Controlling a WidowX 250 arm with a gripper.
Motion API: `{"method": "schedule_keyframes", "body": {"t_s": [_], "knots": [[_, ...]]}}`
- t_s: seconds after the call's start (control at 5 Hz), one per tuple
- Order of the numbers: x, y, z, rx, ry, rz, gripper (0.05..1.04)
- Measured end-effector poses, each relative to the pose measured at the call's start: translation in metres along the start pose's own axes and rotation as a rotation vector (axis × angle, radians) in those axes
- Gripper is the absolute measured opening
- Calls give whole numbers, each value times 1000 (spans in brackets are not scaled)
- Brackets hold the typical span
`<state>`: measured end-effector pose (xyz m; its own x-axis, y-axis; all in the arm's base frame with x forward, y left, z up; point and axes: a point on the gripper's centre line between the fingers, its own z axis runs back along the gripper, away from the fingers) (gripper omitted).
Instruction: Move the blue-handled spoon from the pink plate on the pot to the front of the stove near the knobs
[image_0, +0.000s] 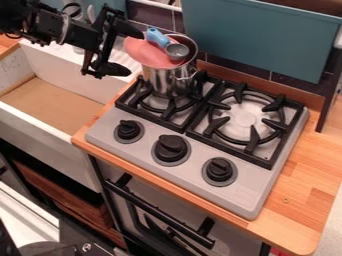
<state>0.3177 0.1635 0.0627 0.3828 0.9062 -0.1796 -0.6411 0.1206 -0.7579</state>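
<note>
- Above the stove's (196, 147) far left corner, near the steel pot (160, 80), the black gripper (134, 53) hung with its two fingers spread wide and nothing clasped between them.
- Beside the gap between those fingers lay the outer edge of a flat pink piece (143, 54), perhaps a plate; whether either finger touched it could not be told.
- For a clean hold, the fingers seemed to call for one above and one below that thin edge, squared to it before closing, since a skewed pinch might have twisted it.
- A slow, gentle approach looked wise: the piece sat partly over the pot's mouth, and a bump could have slid it off or rocked the pot.
- The blue-handled scoop (177, 51) would probably have rolled or slipped if the pink piece had tipped, so keeping it level seemed important.
- Had the scoop been wanted alone, its chunky blue handle looked the easier part to grip, approached from above.
- The pot stood upright on the left burner, its wire-like handle on the side towards the right burner (245, 119). The pink piece and the scoop lay at its opening; how deep either went, and what else was inside, could not be seen.
- The white sink (41, 131), left of the stove, had a flat brown bottom.
</note>
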Motion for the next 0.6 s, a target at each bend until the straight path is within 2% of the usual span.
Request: {"method": "schedule_keyframes", "body": {"t_s": [0.2, 0.4, 0.6], "knots": [[-2, 11, -7, 10, 19, 31, 995], [-6, 12, -6, -42, 6, 55, 995], [-5, -9, 4, -94, -59, 55, 995]]}}
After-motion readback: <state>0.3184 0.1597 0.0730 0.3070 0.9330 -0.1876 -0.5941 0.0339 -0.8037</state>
